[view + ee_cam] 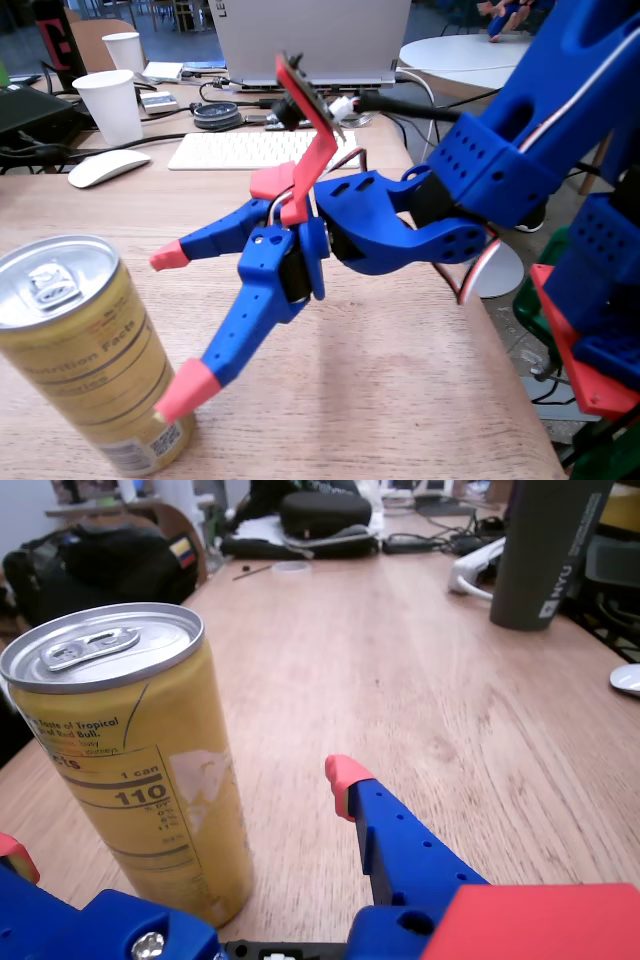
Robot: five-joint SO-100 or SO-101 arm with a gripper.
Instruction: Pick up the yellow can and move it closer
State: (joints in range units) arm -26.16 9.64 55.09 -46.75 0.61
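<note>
While arm reaches low, end effector (178, 322) spread wide, pink fingertip (186, 390) beside yellow can (85, 355).

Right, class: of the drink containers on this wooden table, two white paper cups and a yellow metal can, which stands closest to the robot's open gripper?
The yellow metal can, right beside the blue gripper; both white paper cups stand far back near the keyboard.

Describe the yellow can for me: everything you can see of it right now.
The yellow can is tall, slim, mustard-yellow metal with a silver top, its pull tab unopened. Darker stripes, nutrition lettering reading "1 can" and "110", and a white barcode patch near the base show. It stands upright on the wooden table. The open gripper brackets it; whether either pink-tipped finger touches it is unclear.
</note>
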